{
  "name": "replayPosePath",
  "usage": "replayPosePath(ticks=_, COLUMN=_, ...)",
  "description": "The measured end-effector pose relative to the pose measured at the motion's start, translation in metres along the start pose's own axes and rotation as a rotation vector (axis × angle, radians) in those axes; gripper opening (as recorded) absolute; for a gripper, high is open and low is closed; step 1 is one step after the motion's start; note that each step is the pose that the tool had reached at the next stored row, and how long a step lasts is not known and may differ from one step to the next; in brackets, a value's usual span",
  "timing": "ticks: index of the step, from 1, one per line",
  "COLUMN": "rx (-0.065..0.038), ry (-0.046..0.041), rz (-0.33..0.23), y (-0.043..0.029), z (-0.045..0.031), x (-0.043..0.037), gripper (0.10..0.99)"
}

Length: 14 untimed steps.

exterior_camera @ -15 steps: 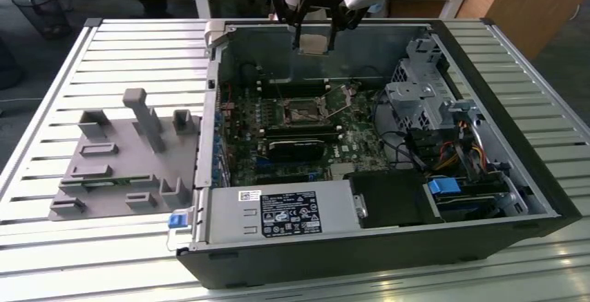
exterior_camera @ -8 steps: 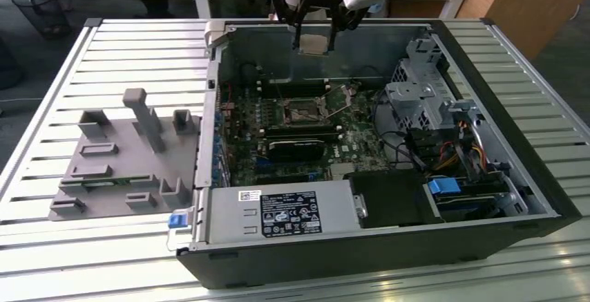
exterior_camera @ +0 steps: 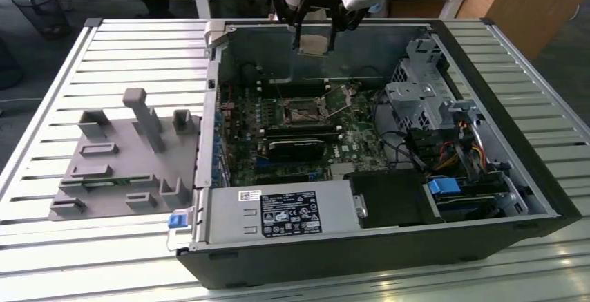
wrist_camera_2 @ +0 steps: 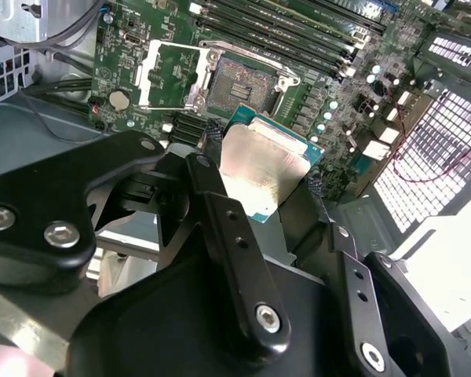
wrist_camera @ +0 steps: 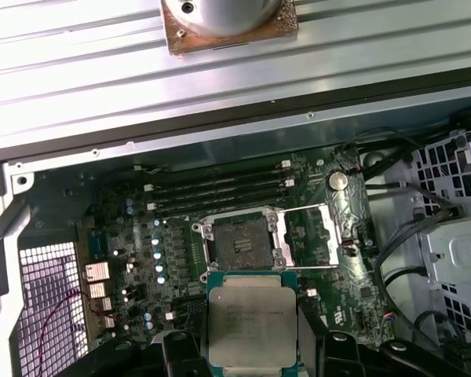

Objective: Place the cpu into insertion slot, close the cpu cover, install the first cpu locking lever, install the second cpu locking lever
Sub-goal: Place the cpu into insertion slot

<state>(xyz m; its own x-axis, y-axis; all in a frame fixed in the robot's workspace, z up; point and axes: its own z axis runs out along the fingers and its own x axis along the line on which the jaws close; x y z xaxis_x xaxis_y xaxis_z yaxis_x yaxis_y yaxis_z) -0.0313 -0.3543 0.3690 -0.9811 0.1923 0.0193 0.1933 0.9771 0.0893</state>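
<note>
**CPU held over open slot**

Gripper (exterior_camera: 313,39) at upper centre of the exterior view, clamped on opposite edges of the cpu (exterior_camera: 313,46), well above the board. Slot (exterior_camera: 302,112) bare, below the chip toward mid-frame. In the first wrist view the cover (wrist_camera: 318,236) stands swung open beside the slot.

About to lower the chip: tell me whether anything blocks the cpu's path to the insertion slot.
Nothing visible does. The gripper holds the cpu above the board; the insertion slot lies bare, with the cpu cover swung open beside it.
</note>
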Motion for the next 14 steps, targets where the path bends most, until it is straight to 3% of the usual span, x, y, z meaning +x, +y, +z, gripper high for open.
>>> replayPosePath(ticks=14, rx=-0.001, ry=-0.0027, rz=0.030, y=0.0000, z=0.0006, x=0.0000, gripper=0.541)
